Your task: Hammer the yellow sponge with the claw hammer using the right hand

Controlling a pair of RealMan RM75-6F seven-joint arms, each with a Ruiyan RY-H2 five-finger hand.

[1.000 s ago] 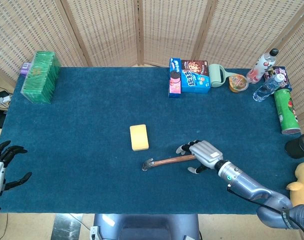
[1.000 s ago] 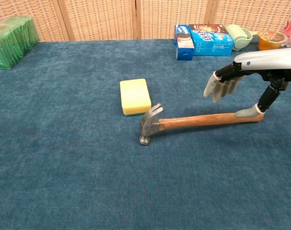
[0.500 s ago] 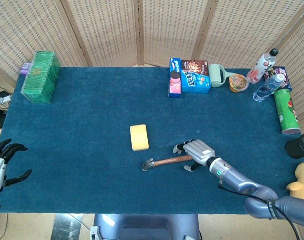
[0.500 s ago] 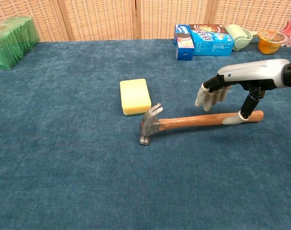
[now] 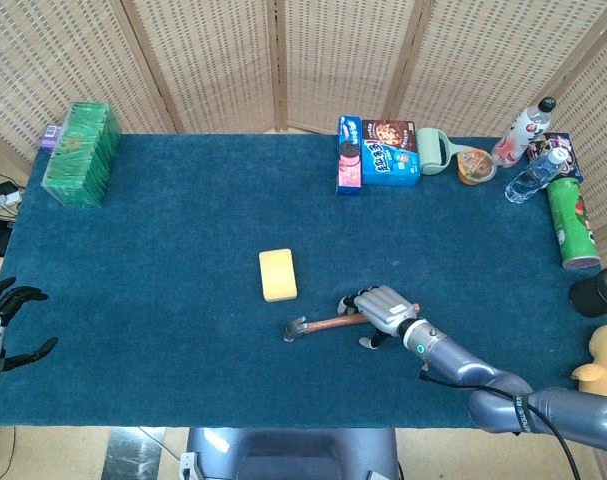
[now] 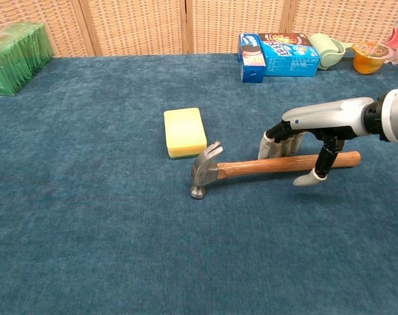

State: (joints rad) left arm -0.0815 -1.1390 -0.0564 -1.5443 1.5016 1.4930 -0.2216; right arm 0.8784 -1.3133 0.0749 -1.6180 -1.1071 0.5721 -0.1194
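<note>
The yellow sponge (image 5: 277, 274) (image 6: 185, 132) lies flat near the middle of the blue table. Just to its right lies the claw hammer (image 5: 328, 322) (image 6: 264, 165), its metal head (image 6: 205, 170) close to the sponge's near corner and its wooden handle pointing right. My right hand (image 5: 381, 309) (image 6: 317, 118) arches over the handle's right half, holding nothing. Its fingers (image 6: 276, 145) reach down behind the handle and the thumb (image 6: 313, 176) comes down in front. My left hand (image 5: 1, 330) hovers with fingers spread at the table's left edge, seen only in the head view.
A green packet stack (image 5: 81, 152) sits at the back left. Along the back right stand snack boxes (image 5: 378, 152), a pale green cup (image 5: 435, 152), an orange tub (image 5: 475, 165) and bottles (image 5: 528, 150). A green can (image 5: 571, 222) and a black cup (image 5: 601, 292) line the right edge.
My right hand has slid left along the handle and come down, so fingers and thumb now straddle it. The hammer and sponge have not moved. The left hand drifted slightly lower.
</note>
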